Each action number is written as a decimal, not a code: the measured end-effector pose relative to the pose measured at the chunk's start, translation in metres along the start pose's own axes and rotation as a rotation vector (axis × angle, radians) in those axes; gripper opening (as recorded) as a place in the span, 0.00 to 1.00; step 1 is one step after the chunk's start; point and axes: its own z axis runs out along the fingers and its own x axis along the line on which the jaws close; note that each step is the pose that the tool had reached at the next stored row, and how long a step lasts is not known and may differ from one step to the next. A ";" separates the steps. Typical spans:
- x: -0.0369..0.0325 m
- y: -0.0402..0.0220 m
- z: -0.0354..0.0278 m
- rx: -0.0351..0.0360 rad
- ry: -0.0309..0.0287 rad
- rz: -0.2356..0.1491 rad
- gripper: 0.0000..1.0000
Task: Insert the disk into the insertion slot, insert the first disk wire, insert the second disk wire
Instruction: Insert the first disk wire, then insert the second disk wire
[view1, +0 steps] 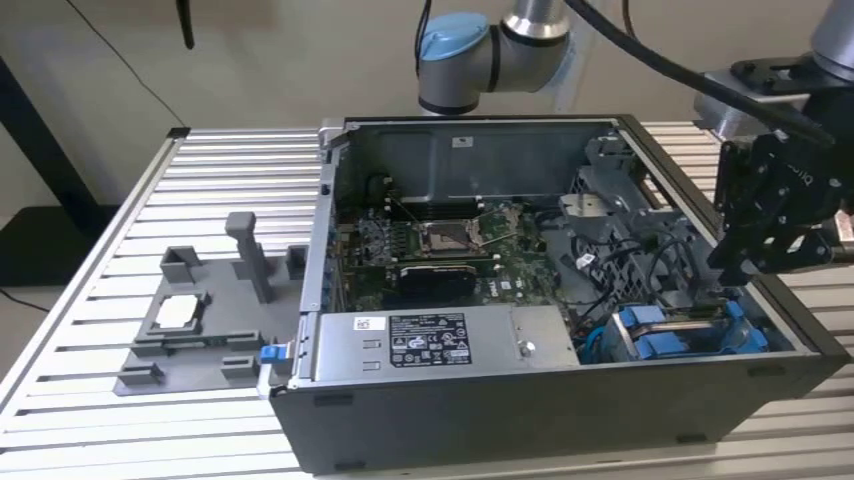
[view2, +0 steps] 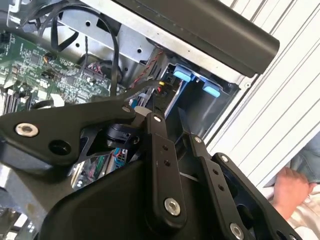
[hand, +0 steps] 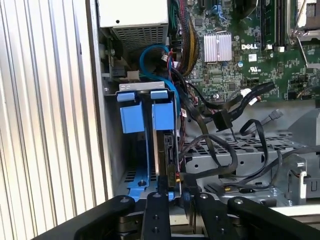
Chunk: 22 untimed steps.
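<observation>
tool (hand: 179, 194): black linkage tool, about level with the rim of the open case, right at the bay end. It is open a little, with nothing clearly held (dark on dark there).
disk (hand: 168, 150): stands on edge inside the insertion slot (hand: 142, 86), under a blue carrier tab (hand: 162, 112), just beside the tool. It looks seated (my judgement).
disk handling: probably stiff, dense and knock-sensitive. The plastic carrier likely flexes a bit, so the blue tab or side rails are the better hold, not the flat face.
wires (hand: 220, 150): loose black loops just beside the slot, one ending in a flat connector. I cannot tell if any is plugged into the disk.
wire handling: soft and floppy, likely to spring back. The hard connector body is the place to hold (the cable would slip or kink).
edges: thin sheet-metal cage rim, with the case wall (hand: 97, 125) close on one side and the wire tangle touching the cage on the other.
open room: mostly straight up out of the case. It is tight sideways (motherboard (hand: 250, 65) lies past the wires).
outside: power-supply box (view1: 427, 340) is next to the bay. The grey fixture (view1: 200, 320) sits on the slatted table (view1: 80, 400), well apart. A person's hand (view2: 290, 187) is near the table edge.
</observation>
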 end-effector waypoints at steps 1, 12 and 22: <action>-0.0001 0.0000 -0.0033 0.0000 -0.0001 0.000 0.27; -0.0179 0.0086 -0.0144 0.0143 -0.0005 0.000 0.27; -0.0309 0.0322 -0.0151 0.0308 -0.0018 -0.001 0.27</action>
